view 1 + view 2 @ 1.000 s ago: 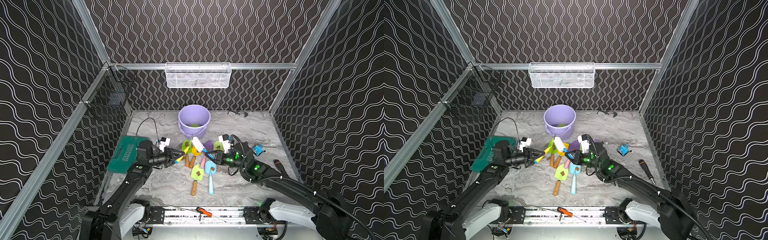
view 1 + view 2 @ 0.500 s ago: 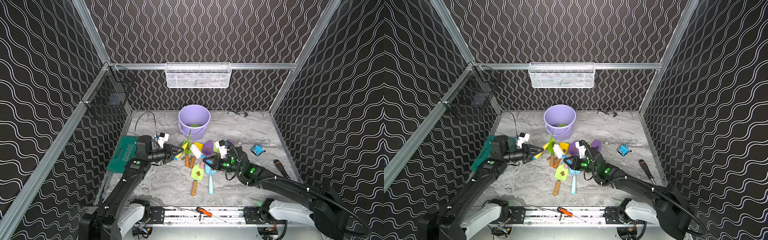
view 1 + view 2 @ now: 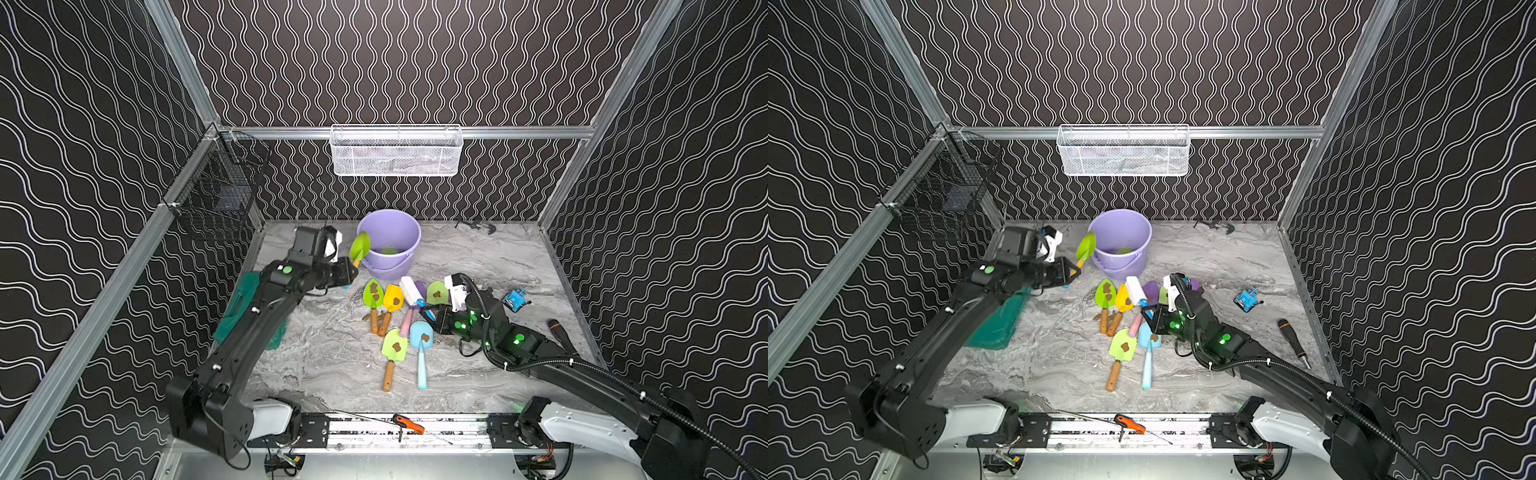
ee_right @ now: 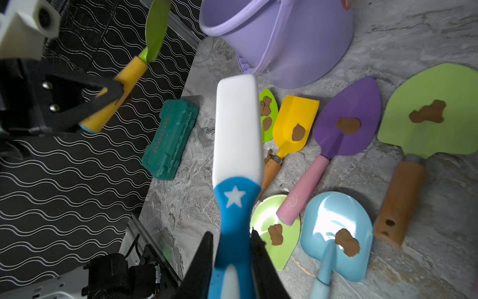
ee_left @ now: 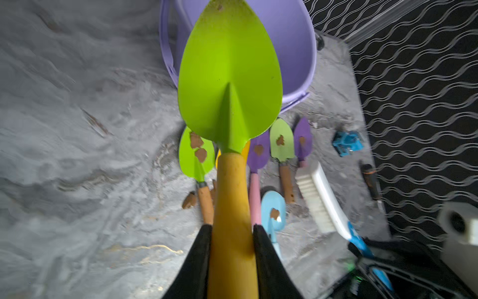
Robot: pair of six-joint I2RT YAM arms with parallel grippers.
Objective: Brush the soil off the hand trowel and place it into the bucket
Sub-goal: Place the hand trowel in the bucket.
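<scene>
A: What has the left gripper got?
B: It is clenched on the yellow handle of the lime-green trowel. The handle runs straight out from between the jaws, blade in front, lifted clear of the table
A: And from there to the bucket?
B: The long axis points at it. In both top views the blade tilts upward just beside the rim on the left arm's side, not over the opening
A: Is the blade clean?
B: Nearly, bar a speck near the tip. The clumps of soil sit on the other trowels lying flat
A: The right gripper?
B: Grasping the brush by its blue handle, well above them and farther from the bucket. I'd judge the left arm should carry forward over the rim, then let go
</scene>
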